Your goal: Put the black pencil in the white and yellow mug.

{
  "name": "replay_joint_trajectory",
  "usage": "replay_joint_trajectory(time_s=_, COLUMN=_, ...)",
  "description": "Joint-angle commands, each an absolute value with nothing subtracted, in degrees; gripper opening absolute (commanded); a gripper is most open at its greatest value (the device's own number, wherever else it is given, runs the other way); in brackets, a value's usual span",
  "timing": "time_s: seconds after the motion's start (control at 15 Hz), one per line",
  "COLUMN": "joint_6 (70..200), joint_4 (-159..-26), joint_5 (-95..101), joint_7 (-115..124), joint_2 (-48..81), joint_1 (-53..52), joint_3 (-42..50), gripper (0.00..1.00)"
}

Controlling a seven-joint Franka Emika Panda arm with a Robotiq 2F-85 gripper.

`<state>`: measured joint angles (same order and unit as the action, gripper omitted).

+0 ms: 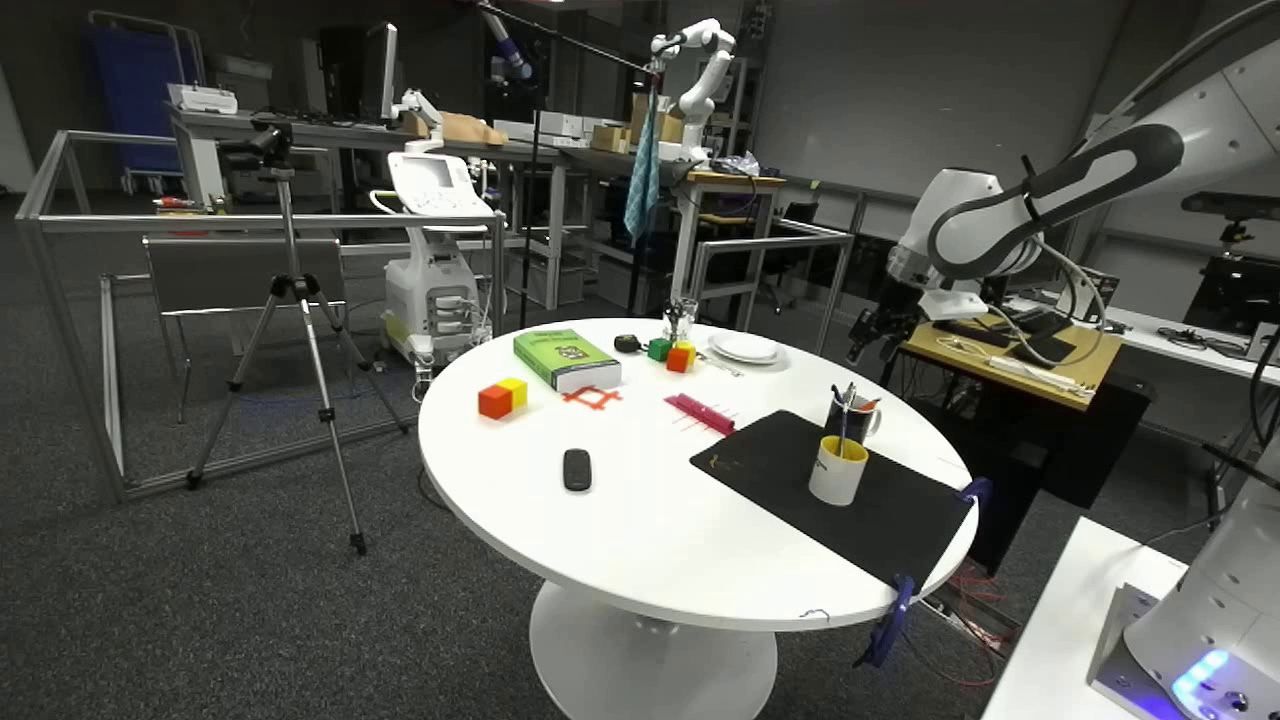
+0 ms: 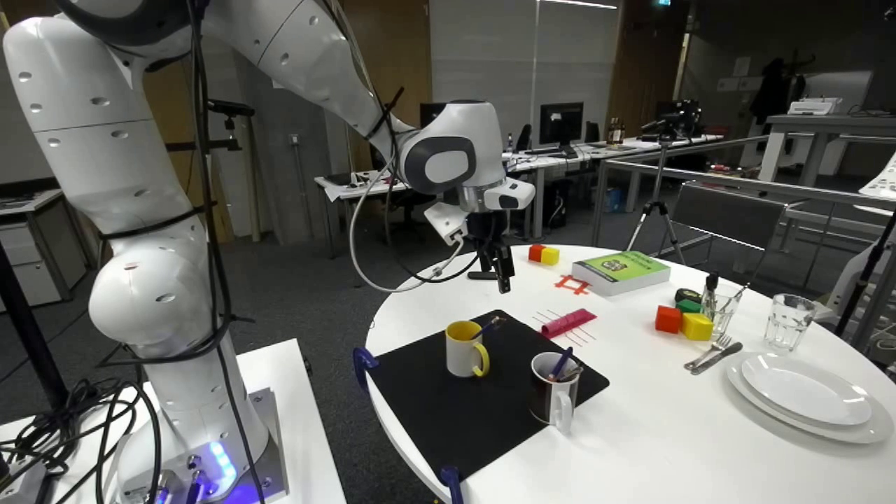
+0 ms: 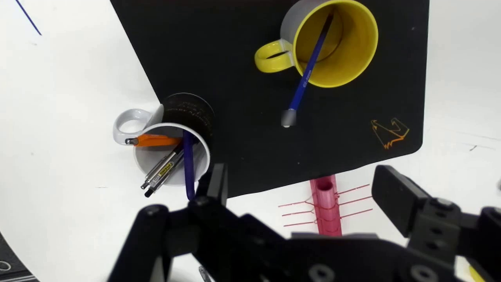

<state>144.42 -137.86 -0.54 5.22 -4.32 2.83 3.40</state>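
Observation:
The white and yellow mug (image 1: pixel 835 482) stands upright on the black mat in both exterior views (image 2: pixel 462 358). In the wrist view the mug (image 3: pixel 354 66) shows its yellow inside and handle. A thin pencil (image 3: pixel 309 72) leans inside it, its grey end jutting past the rim. It looks dark blue there and dark in both exterior views (image 1: pixel 842 440) (image 2: pixel 488 327). No separate black pencil can be made out for certain. My gripper (image 3: pixel 305 192) is open and empty, fingers wide apart. In both exterior views the gripper (image 1: pixel 872 340) (image 2: pixel 500 274) hangs in the air above table height, away from the mug.
A dark mug (image 2: pixel 542 395) holding several pens stands near the white and yellow mug, on the black mat's (image 2: pixel 434 413) edge. A magenta holder (image 3: pixel 327 211) lies beyond the mat. Plates (image 2: pixel 805 388), glasses (image 2: pixel 787 322), cubes (image 2: pixel 668 318), a green book (image 1: pixel 567 360) and a black remote (image 1: pixel 577 470) lie farther off.

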Motion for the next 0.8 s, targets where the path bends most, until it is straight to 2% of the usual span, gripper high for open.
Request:
replay_joint_trajectory(time_s=0.0, joint_6=140.0, joint_4=-134.5, joint_5=-3.0, joint_7=1.4, joint_2=-2.6, joint_1=2.7, joint_3=3.5, gripper=1.0)
replay_joint_trajectory(time_s=0.4, joint_6=127.4, joint_4=-127.5, joint_5=-5.7, joint_7=1.4, joint_2=1.8, joint_1=3.0, joint_3=3.5, gripper=1.0)
replay_joint_trajectory(time_s=0.47, joint_6=131.1, joint_4=-131.0, joint_5=-3.7, joint_7=3.4, joint_2=0.0, joint_1=2.9, joint_3=3.3, gripper=1.0)
replay_joint_trajectory(time_s=0.73, joint_6=130.7, joint_4=-130.5, joint_5=-3.7, joint_7=3.4, joint_2=0.8, joint_1=3.0, joint_3=3.3, gripper=1.0)
